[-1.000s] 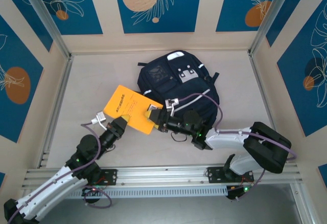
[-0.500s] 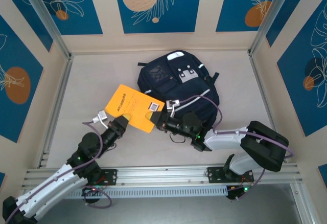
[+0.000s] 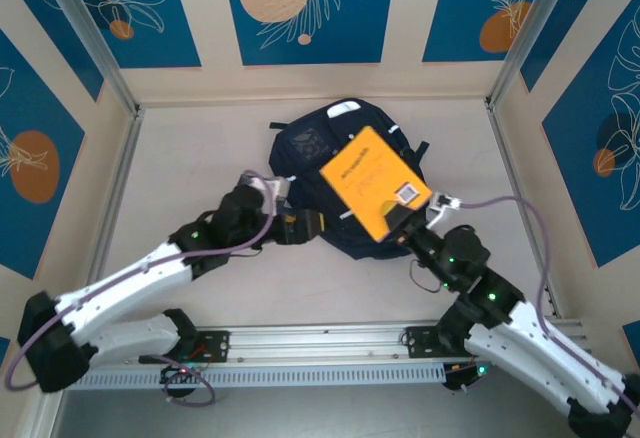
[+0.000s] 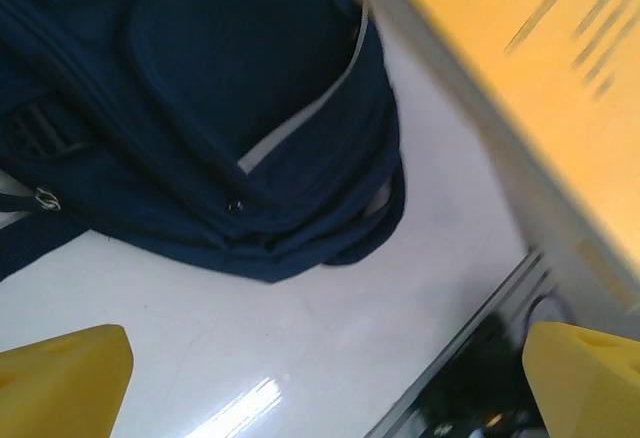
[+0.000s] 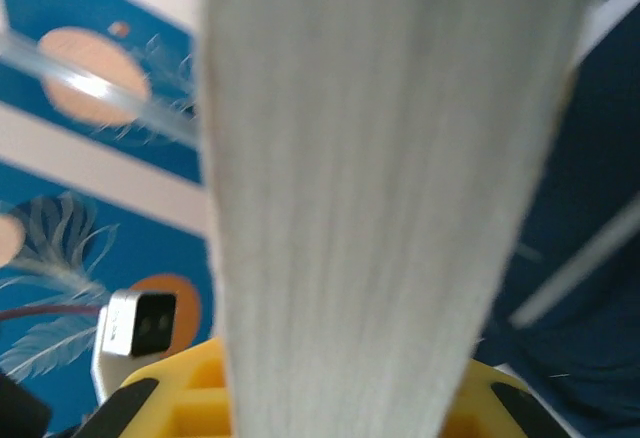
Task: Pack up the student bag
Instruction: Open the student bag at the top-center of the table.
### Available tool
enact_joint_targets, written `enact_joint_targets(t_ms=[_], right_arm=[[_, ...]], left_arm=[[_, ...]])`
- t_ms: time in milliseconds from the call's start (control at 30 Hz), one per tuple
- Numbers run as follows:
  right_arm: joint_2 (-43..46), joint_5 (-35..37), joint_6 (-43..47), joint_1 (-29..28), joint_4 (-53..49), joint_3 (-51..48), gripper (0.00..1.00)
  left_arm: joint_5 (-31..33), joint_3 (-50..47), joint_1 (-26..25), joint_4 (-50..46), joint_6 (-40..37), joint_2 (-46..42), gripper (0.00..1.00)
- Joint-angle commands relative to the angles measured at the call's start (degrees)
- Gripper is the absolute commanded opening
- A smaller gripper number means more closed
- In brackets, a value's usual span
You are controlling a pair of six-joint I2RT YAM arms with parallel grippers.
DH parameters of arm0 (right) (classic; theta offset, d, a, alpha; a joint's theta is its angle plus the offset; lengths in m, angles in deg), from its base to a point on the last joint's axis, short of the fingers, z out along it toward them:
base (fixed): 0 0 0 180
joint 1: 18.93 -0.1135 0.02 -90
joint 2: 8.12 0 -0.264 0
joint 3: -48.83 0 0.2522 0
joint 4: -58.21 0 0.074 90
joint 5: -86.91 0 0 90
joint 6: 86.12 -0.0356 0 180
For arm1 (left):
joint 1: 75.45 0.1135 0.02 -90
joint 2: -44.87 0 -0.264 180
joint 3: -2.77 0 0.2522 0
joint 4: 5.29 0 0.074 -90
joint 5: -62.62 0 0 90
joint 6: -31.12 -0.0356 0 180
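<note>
Toward the back middle of the table (image 3: pixel 180 158) lies the student bag (image 3: pixel 310 153), flat with its front pockets facing up. Much of its right half is covered by a yellow book (image 3: pixel 372 180) held above it at a slant, so the stripes and pockets on that side are hidden. Whether the book touches the fabric cannot be told from above.

The right gripper (image 3: pixel 403 220) is clamped on the book's near corner. From the right wrist, the book's pale page edge runs blurred from top to bottom through the middle. The yellow fingers (image 5: pixel 190 403) show on either side of it at the bottom edge, their tips hidden behind the pages. A strip of dark navy fabric shows to the right of the page edge, too soft to make out any detail.

The left gripper (image 3: pixel 312 224) sits at the bag's near left edge with its jaws spread wide and nothing between them. From the left wrist, the two yellow fingertips (image 4: pixel 60 383) are cut off at the bottom corners, with bare table between them and the bag's rounded pocket beyond. A pale stripe and a small zip pull can be picked out there. The book is a blurred yellow slab cut off at the upper right, its print unreadable. Whether any zip on the bag stands open cannot be told.
</note>
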Motion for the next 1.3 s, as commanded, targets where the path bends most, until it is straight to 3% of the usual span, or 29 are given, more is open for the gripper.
enact_joint_targets(t_ms=[0,133,267,467,633,867,1000,1067,1133,1267], right_arm=[[4.4,9.4,6.1,2.3,-20.0,5.1,0.00],[4.5,19.3,6.7,3.3,-34.1,10.9,0.00],[4.6,26.6,6.2,3.5,-40.9,14.0,0.00],[6.6,31.2,8.4,3.5,-43.6,16.3,0.00],[11.2,33.2,11.9,3.6,-44.1,16.3,0.01],[14.9,30.9,15.0,3.5,-41.9,14.3,0.04],[14.9,28.7,15.7,3.4,-39.9,13.1,0.04],[14.9,27.8,16.4,3.4,-38.7,12.6,0.04],[14.9,27.1,17.0,3.4,-37.6,12.4,0.04],[14.9,24.2,19.4,3.4,-35.4,12.3,0.04]], left_arm=[[-0.2,9.3,-1.7,-11.1,-14.9,7.7,1.00],[3.0,25.3,-2.3,-19.7,-23.7,20.7,1.00],[4.3,41.5,-3.4,-25.3,-27.4,34.0,1.00],[7.6,67.5,-4.3,-36.3,-34.1,54.6,1.00],[7.5,80.7,-4.4,-40.7,-38.2,65.7,0.99],[3.3,85.8,-4.4,-40.6,-37.2,74.9,0.75],[1.9,86.2,-4.4,-39.6,-36.2,76.2,0.42],[1.9,86.4,-4.3,-39.5,-36.2,76.0,0.17],[2.8,87.3,-4.1,-40.4,-36.3,75.4,0.00],[2.5,87.9,-2.6,-41.0,-34.9,71.5,0.00]])
